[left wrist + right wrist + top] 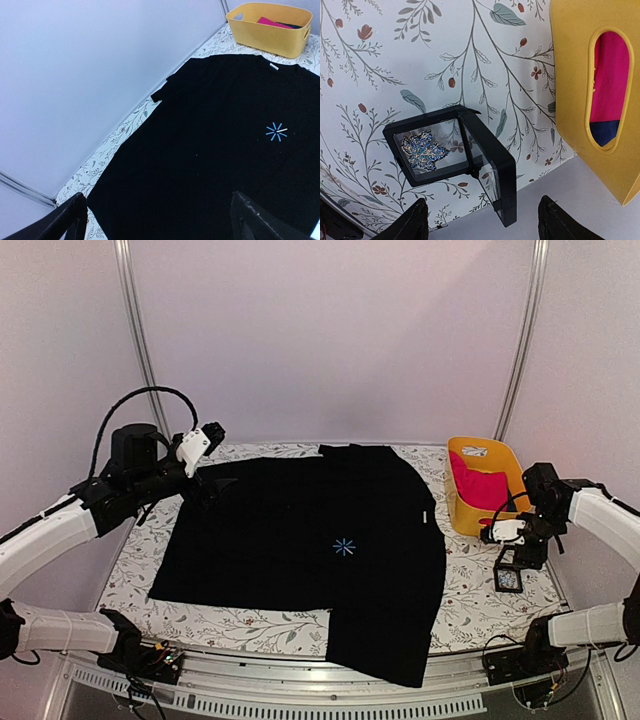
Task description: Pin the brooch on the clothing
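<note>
**Top view:** We are finding the black shirt lying flat on the table, blue asterisk print facing up and one part hanging over the near edge. Left fingers are hovering over the shirt's far-left corner, clear of the cloth. Right fingers are pointing down at a small black frame case on the table's right side. The case is sitting just in front of the yellow basket w/ a pink garment inside, and well apart from the shirt.

**Left wrist view:** Both tips are showing at the bottom corners, spread fully. Nothing is between them, only shirt beneath. No grip.

**Right wrist view:** The case is standing open, lid hinged out at an angle. The brooch, a glittery leaf shape, is sitting inside the frame half. We cannot tell whether a clear film is covering it. Right fingers are parted wide and empty, tips short of the case, no contact.

**Judgement:** We are reading this as the pick-up step, at approx. the start of the task: brooch not yet out, nothing pinned. The next move is calling for a narrow, precise pinch on the brooch itself, not the frame rim. The light case may be sliding or tipping if nudged. After that comes the carry across to the shirt's chest, w/ left fingers probably steadying the cloth.
</note>
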`<state>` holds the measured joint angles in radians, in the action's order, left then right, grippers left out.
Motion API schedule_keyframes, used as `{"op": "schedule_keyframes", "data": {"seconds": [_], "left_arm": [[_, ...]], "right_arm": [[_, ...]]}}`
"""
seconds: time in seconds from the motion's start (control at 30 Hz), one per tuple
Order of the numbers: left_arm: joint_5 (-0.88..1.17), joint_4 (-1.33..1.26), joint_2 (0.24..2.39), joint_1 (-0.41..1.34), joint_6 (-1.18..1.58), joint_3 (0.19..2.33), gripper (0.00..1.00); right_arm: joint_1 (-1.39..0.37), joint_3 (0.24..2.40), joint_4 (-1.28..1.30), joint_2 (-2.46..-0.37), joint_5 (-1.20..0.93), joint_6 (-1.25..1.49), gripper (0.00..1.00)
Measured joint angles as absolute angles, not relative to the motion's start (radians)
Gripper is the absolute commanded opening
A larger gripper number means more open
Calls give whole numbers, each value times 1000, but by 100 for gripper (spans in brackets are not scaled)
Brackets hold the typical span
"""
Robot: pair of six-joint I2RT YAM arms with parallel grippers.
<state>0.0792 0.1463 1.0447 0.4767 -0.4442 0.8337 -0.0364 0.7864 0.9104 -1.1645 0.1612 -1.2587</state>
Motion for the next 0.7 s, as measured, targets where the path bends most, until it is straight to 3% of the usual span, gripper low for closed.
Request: {"op": "schedule_keyframes", "data": {"seconds": [0.3, 0.5, 0.7], "left_arm": [[81, 146, 1045, 477, -445, 829, 100], [81, 146, 1045, 476, -448, 824, 100], [86, 146, 1045, 476, -448, 824, 100]], "right_arm": [[-18, 794, 862, -1222, 139, -1307, 65], [-18, 794, 852, -1235, 117, -1327, 41], [-18, 794, 843, -1260, 97, -1332, 27]]}}
